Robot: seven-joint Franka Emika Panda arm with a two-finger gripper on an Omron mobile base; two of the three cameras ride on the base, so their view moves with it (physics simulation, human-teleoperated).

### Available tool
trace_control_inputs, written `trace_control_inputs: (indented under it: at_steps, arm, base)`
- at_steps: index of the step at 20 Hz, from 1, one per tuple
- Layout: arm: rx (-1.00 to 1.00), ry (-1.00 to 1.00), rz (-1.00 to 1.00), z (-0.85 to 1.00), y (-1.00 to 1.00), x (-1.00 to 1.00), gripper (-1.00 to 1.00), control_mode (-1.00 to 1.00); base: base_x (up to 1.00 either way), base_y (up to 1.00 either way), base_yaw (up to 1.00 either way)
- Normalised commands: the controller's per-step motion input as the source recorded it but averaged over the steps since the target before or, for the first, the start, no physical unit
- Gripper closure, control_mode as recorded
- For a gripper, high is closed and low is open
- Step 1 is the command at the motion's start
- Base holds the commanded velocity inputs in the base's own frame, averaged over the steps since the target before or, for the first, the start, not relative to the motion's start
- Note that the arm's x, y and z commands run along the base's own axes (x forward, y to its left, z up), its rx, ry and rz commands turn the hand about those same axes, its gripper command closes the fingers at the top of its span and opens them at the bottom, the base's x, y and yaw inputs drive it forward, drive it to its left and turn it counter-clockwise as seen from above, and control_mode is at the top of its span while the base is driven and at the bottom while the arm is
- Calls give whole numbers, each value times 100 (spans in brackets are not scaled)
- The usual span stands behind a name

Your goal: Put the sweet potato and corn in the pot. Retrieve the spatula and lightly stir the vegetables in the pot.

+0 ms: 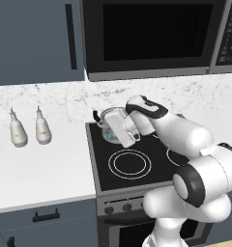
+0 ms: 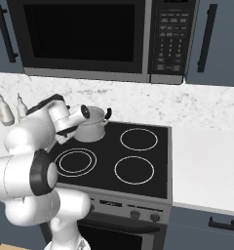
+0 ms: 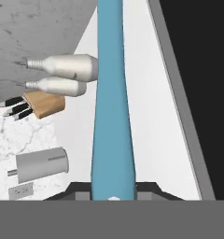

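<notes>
My gripper (image 3: 113, 190) is shut on the light-blue spatula (image 3: 111, 93), which runs straight away from the fingers up the middle of the hand view. The steel pot (image 2: 93, 126) with black handles stands on the stove's back left burner, and my hand hovers right at its rim. In the left base view the hand covers most of the pot (image 1: 105, 121). The sweet potato and the corn are hidden from view.
Two pale bottles (image 1: 17, 131) (image 1: 42, 128) stand on the white counter left of the black stove (image 1: 130, 164). A knife block (image 3: 45, 103) and a grey canister (image 3: 41, 164) sit further along the wall. The microwave (image 2: 85, 36) hangs above the stove.
</notes>
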Motion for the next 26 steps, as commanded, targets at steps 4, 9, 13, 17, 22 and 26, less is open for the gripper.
trace_control_inputs:
  at_steps: [4,9,13,17,22,26]
  arm:
    - [4,5,0,0,-15,30,100,-100]
    - [12,12,0,4,-18,27,100,-100]
    - [10,10,0,0,-20,10,100,-100]
    - [13,2,0,0,-10,12,100,-100]
    - [17,9,-2,11,-5,26,100,-100]
    - [10,10,-1,14,-10,26,100,-100]
  base:
    - [0,0,0]
    - [0,0,0]
    - [0,0,0]
    - [0,0,0]
    - [0,0,0]
    - [0,0,0]
